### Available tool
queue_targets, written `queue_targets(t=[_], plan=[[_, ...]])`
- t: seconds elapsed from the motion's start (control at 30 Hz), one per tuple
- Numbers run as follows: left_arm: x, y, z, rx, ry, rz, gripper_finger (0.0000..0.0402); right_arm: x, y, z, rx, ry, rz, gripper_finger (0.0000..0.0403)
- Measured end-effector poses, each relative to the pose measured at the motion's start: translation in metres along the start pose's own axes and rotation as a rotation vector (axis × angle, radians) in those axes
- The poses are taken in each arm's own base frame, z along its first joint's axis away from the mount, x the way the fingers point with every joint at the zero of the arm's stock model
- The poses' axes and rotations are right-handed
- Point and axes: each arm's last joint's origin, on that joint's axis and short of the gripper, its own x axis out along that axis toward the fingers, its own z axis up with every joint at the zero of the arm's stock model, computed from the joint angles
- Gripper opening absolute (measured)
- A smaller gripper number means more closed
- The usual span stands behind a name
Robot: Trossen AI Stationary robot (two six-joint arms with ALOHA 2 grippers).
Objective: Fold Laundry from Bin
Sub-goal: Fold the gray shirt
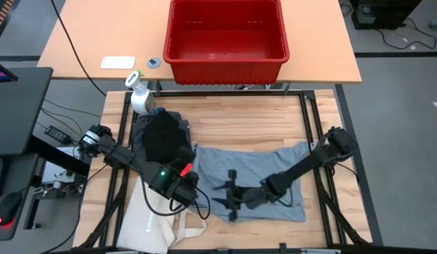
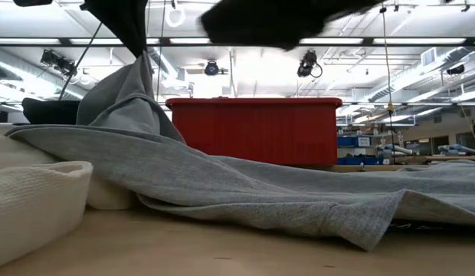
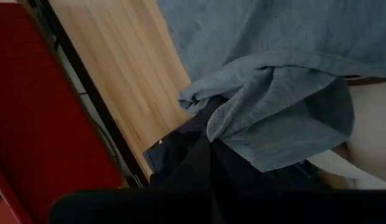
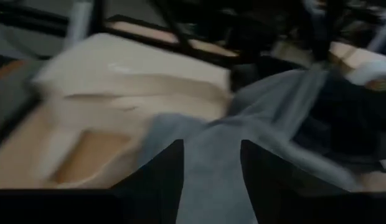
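step in hand looks like spreading one piece flat before the fold; the grey garment [image 1: 264, 173] lies across the middle of the wooden table [image 1: 232, 116], rumpled, one corner drawn up toward the left arm; left gripper [image 1: 192, 185] sits at that garment's left edge w/ fingers pressed together, and the low view shows cloth pulled up into a peak, so prob. pinching a fold of it, tho the contact itself is hidden; right gripper [image 1: 231, 195] is well above the garment's near-left part, fingers partly spread w/ grey cloth between them in its wrist view; it just hovers.

red bin [image 1: 227, 37] stands at the table's far side, apparently empty; black piece [image 1: 162, 137] is heaped at the far left, touching the grey one.

next move, imo: bring the right gripper in to the raised cloth by the left one, flatten the cloth, then fold; needs both grips secure.

in the way: cream tote bag [image 1: 158, 219] lies just beside the left gripper, under the garment's edge, easy to snag; spray bottle [image 1: 139, 95] stands near the black heap.
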Motion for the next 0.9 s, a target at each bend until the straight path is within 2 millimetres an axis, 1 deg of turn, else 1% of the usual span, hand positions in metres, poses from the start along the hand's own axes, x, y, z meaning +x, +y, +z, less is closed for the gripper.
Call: queue_targets(t=[0.07, 0.17, 0.23, 0.3, 0.4, 0.53, 0.73, 0.83, 0.9], plan=[[-0.002, -0.002, 0.0, 0.011, -0.008, 0.002, 0.0003, 0.015, -0.009, 0.004, -0.01, -0.008, -0.043, 0.0171], [-0.005, -0.004, 0.001, 0.023, -0.035, 0.01, 0.0003, 0.038, -0.024, 0.002, -0.026, 0.006, -0.074, 0.0191], [-0.007, -0.006, 0.003, 0.019, -0.054, 0.019, 0.0002, 0.05, -0.035, 0.004, -0.015, 0.006, -0.082, 0.0205], [-0.007, -0.006, 0.004, 0.004, -0.06, 0.021, 0.0002, 0.058, -0.046, 0.011, 0.018, -0.012, -0.106, 0.0217], [-0.007, -0.006, 0.004, -0.026, -0.059, 0.021, 0.0002, 0.064, -0.058, 0.018, 0.053, -0.045, -0.09, 0.0228], [-0.007, -0.005, 0.005, -0.047, -0.071, 0.025, 0.0002, 0.066, -0.065, 0.021, 0.077, -0.079, -0.078, 0.0231], [-0.007, -0.004, 0.011, -0.092, -0.117, 0.049, 0.0002, 0.073, -0.072, 0.013, 0.115, -0.068, -0.093, 0.0227], [-0.007, -0.003, 0.01, -0.104, -0.113, 0.078, 0.0002, 0.075, -0.074, 0.012, 0.133, -0.067, -0.113, 0.0208], [-0.007, -0.002, 0.01, -0.107, -0.113, 0.089, 0.0002, 0.078, -0.075, 0.008, 0.137, -0.056, -0.113, 0.018]])
